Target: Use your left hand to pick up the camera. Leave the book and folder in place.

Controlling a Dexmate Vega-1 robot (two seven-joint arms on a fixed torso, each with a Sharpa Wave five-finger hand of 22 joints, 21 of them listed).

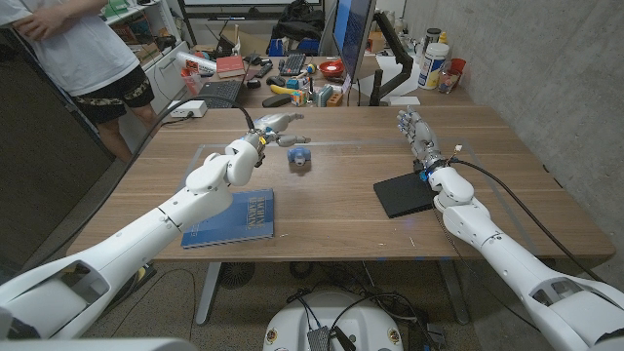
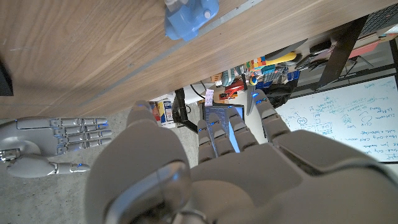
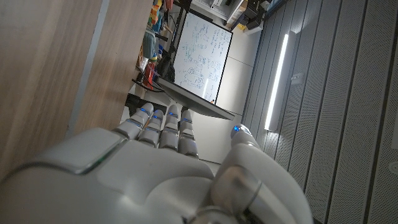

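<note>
A small blue camera (image 1: pixel 299 158) sits on the wooden table (image 1: pixel 341 210) near its middle; in the left wrist view the camera (image 2: pixel 189 15) lies ahead of the fingers. My left hand (image 1: pixel 278 125) hovers just beyond and to the left of it, fingers spread and holding nothing, as my left hand (image 2: pixel 205 162) also shows. A blue book (image 1: pixel 231 216) lies near the front left edge. A black folder (image 1: pixel 405 193) lies at the right. My right hand (image 1: pixel 414 132) stands behind the folder with fingers straight and nothing in it; the left wrist view catches that right hand (image 2: pixel 59 134) too.
A person (image 1: pixel 83 49) stands at the back left. Behind the table's far edge is a cluttered desk with a laptop (image 1: pixel 219 93), a monitor (image 1: pixel 353 34) and bottles (image 1: pixel 434 63). A faint taped rectangle (image 1: pixel 210 149) marks the tabletop.
</note>
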